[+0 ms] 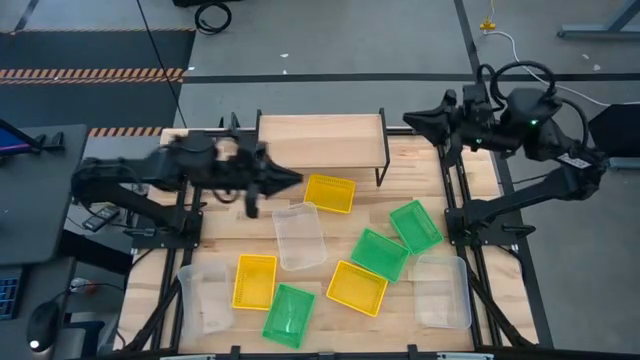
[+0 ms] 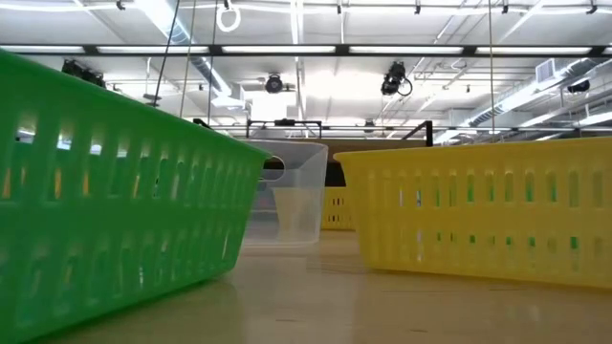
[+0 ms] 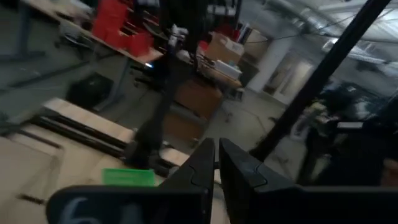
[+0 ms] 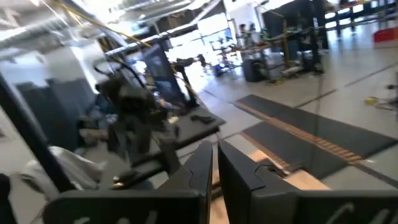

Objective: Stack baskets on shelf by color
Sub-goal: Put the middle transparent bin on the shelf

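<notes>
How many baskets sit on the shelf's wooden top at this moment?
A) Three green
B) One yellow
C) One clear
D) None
D: in the high view the shelf has a bare plank top, and all nine baskets lie on the table in front of it; the nearest, a yellow basket, lies just off its front edge.

1. In the low view, a green basket [image 2: 115, 191] and a yellow basket [image 2: 488, 210] run off the edges and hide most of the table.
2. Another yellow basket [image 2: 335, 207] shows only partly behind a clear basket [image 2: 287, 196].
</notes>
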### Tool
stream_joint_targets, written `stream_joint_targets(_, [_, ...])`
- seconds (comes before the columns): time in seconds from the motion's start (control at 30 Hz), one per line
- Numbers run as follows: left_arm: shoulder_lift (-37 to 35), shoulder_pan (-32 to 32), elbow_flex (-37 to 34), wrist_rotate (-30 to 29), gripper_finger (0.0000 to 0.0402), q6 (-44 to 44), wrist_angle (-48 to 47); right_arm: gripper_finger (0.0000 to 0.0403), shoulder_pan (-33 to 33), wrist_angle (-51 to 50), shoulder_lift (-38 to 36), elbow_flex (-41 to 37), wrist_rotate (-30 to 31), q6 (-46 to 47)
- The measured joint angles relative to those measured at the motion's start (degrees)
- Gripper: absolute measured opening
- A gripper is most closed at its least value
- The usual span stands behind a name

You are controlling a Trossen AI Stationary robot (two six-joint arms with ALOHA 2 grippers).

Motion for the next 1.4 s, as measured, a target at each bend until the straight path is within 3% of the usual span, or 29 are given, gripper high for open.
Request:
stream_joint_targets(0.2, [5.0, -0.4, 0.0, 0.5, 0.0035, -5.5, 2.5, 0.0032, 0.0, 4.2, 0.5, 0.1, -3.8, 12.7])
stream_joint_targets(0.67, [6.3, 1.9, 0.0, 0.7, 0.0033, -9.2, 7.6, 0.0032, 0.0, 5.8, 1.7, 0.1, -4.8, 13.2])
stream_joint_targets(0.77, [6.3, 2.7, 0.0, 0.7, 0.004, -9.1, 5.2, 0.0032, -0.2, 5.8, 3.1, 0.1, -4.1, 9.9])
stream_joint_targets(0.9, [6.3, 3.5, 0.0, 0.7, 0.0057, -9.2, -4.9, 0.0033, -1.1, 3.9, 6.2, 0.1, -5.2, 9.3])
stream_joint_targets(1.0, [6.5, 4.0, 0.0, 1.3, 0.0081, -10.1, -14.7, 0.004, -1.2, -2.3, 8.7, 0.1, -7.3, 13.4])
stream_joint_targets(1.2, [6.7, 3.8, 0.0, 1.6, 0.0152, -12.4, -31.5, 0.0078, -1.2, -24.4, 10.7, 0.0, -8.0, 19.7])
stream_joint_targets(1.4, [7.4, 1.7, 0.0, 3.0, 0.0218, -10.9, -35.5, 0.0127, -0.4, -38.6, 9.7, 0.0, -9.2, 21.8])
